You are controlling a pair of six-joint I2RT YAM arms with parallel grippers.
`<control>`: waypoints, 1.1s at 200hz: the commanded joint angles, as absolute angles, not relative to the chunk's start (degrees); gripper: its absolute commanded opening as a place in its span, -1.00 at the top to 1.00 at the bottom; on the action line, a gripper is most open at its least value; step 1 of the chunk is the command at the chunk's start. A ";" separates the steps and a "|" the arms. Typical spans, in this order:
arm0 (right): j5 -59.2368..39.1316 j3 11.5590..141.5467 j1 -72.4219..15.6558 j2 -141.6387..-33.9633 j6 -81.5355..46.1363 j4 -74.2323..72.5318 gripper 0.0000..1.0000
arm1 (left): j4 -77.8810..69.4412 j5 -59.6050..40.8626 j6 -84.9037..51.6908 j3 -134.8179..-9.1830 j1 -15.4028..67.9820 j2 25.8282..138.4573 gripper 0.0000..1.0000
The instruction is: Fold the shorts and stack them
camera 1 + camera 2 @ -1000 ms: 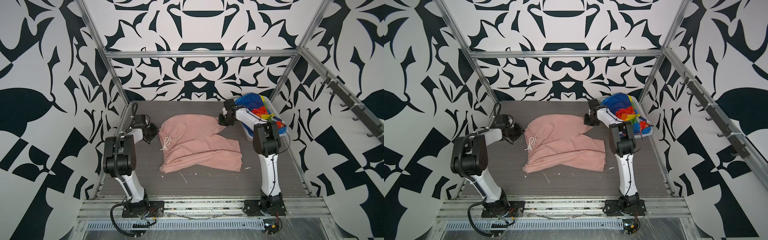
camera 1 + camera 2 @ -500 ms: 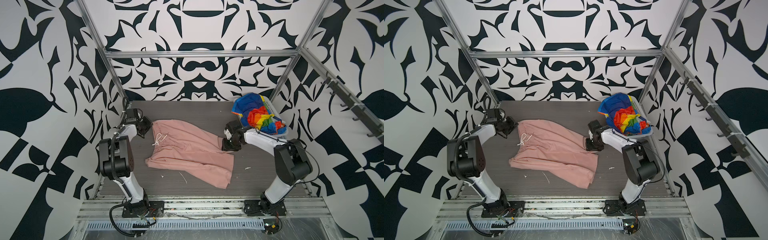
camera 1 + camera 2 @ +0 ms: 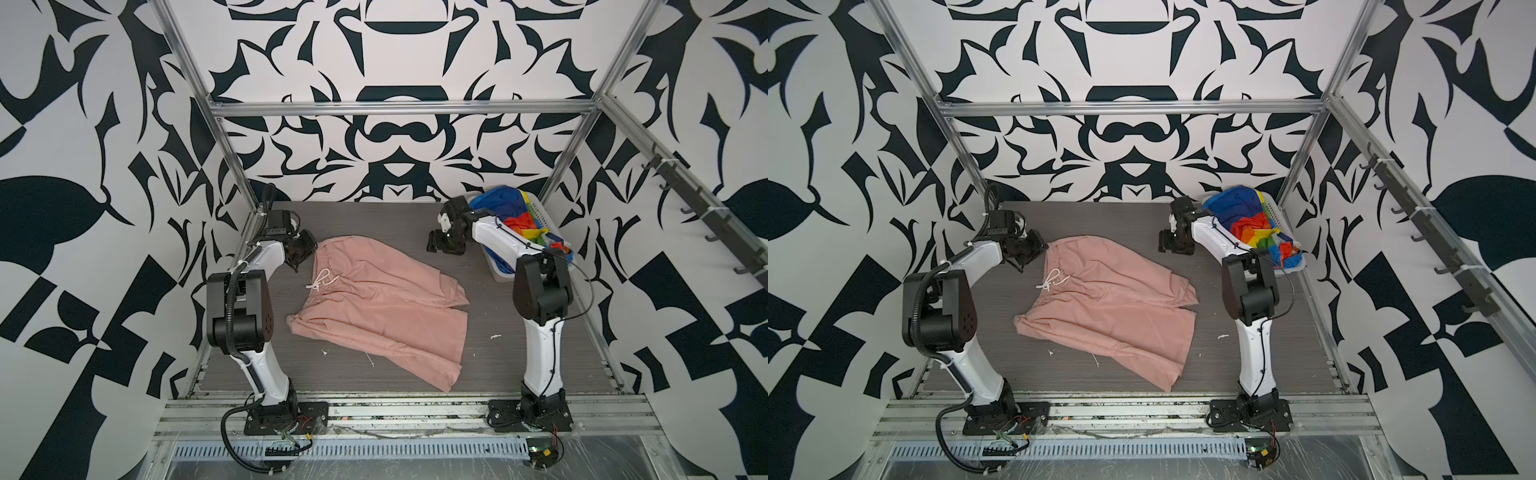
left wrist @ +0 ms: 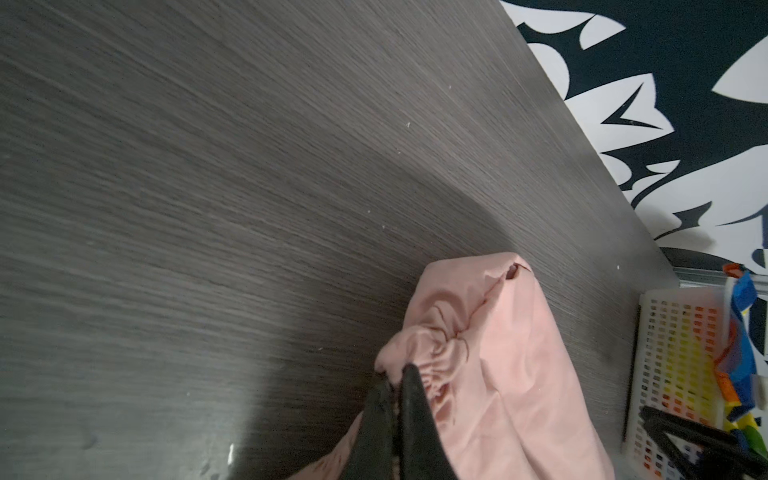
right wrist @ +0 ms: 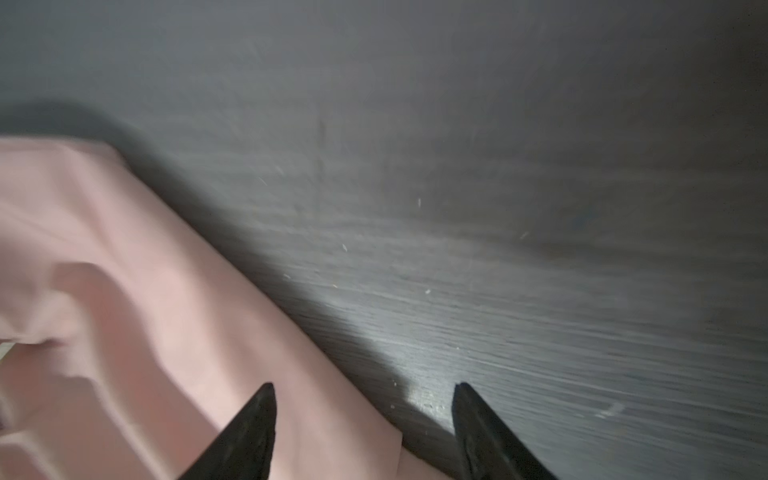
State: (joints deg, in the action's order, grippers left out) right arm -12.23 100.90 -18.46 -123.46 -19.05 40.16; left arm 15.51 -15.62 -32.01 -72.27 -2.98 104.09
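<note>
My left gripper is clenched on the gathered waistband corner of the pink shorts, with a bunch of cloth puckered between the closed tips. In both top views this gripper sits at the far left corner of the shorts, which spread from there across the middle of the gray table. The waist lies toward my left arm, the white drawstring lies just inside it, and the two legs fan out toward the near right. My right gripper is released, its jaws wide apart with nothing between them. One tip shows over the edge of the pink cloth, the other over bare table. In a top view it hangs near the far edge of the shorts, apart from them. Behind my right arm the rainbow shorts are heaped in the white basket in the far right corner, and the arm hides part of both. The right wrist view is blurred, so I cannot tell how high that gripper is above the cloth.
</note>
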 commanded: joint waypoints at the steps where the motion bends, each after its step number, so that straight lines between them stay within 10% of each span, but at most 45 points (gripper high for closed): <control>1: -17.91 99.99 -18.54 -121.92 -19.06 41.86 -0.33 | 17.56 -14.96 -30.73 -73.47 -3.20 102.60 1.00; 42: -21.70 93.93 -18.79 -120.36 -20.68 37.29 0.04 | 17.40 -15.36 -31.41 -74.40 -2.48 103.58 1.00; 85: -23.63 96.48 -18.90 -121.20 -21.38 36.54 1.00 | 16.99 -16.22 -32.64 -75.64 -1.85 104.59 1.00; 156: -13.55 132.30 -14.37 -120.01 -16.70 54.51 1.00 | 15.44 -20.07 -36.05 -86.11 -3.82 104.88 1.00; 220: -12.21 85.07 -19.28 -104.81 -16.77 39.77 0.85 | 6.50 -24.26 -41.10 -75.72 -8.96 105.30 1.00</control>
